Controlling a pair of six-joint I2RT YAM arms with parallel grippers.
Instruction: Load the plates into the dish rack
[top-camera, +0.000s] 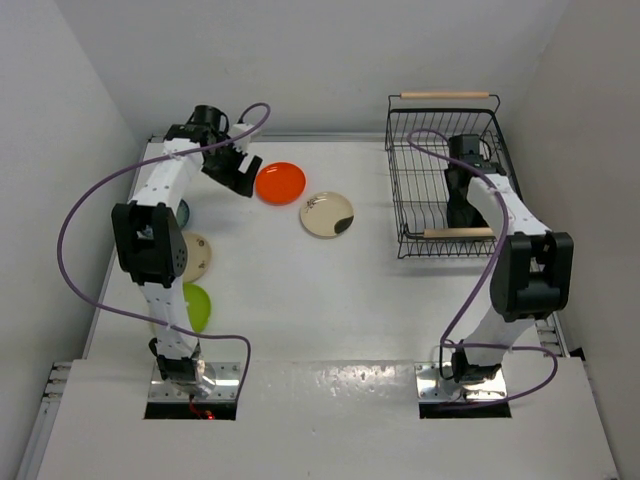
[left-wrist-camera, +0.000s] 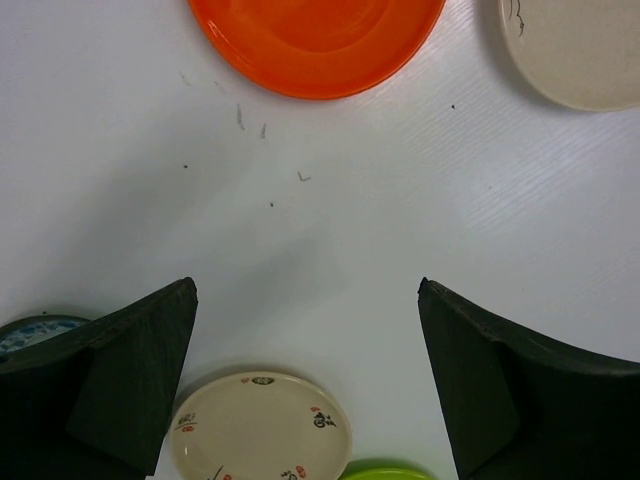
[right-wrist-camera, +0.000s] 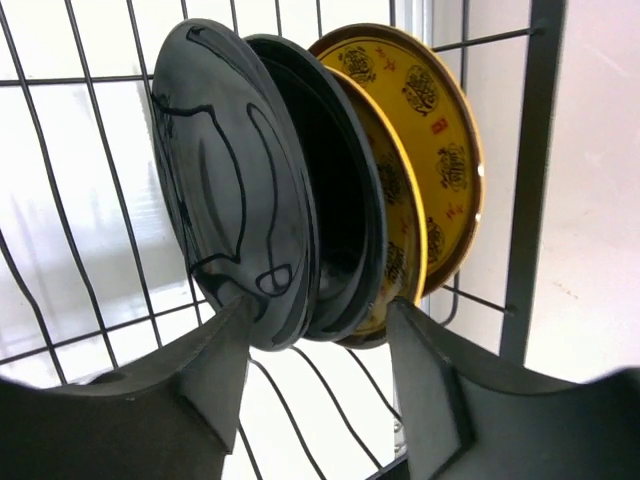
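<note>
The orange plate (top-camera: 280, 182) and the cream plate with a dark patch (top-camera: 327, 214) lie at mid-table. My left gripper (top-camera: 240, 172) hangs open and empty just left of the orange plate (left-wrist-camera: 315, 40). The beige plate (left-wrist-camera: 260, 425), lime green plate (left-wrist-camera: 390, 472) and teal plate (left-wrist-camera: 35, 330) lie below it. The dish rack (top-camera: 395, 170) stands at the far right. My right gripper (top-camera: 462, 205) is inside it, open (right-wrist-camera: 320, 305), jaws straddling the lower edges of two black plates (right-wrist-camera: 230, 180) and two brown-gold plates (right-wrist-camera: 430, 120) standing upright.
The beige plate (top-camera: 197, 255) and the lime green plate (top-camera: 197, 305) lie along the left edge beside the left arm; the teal plate (top-camera: 183, 212) is mostly hidden behind it. Walls close in on the left, back and right. The rack's wires (right-wrist-camera: 545, 150) surround the right gripper.
</note>
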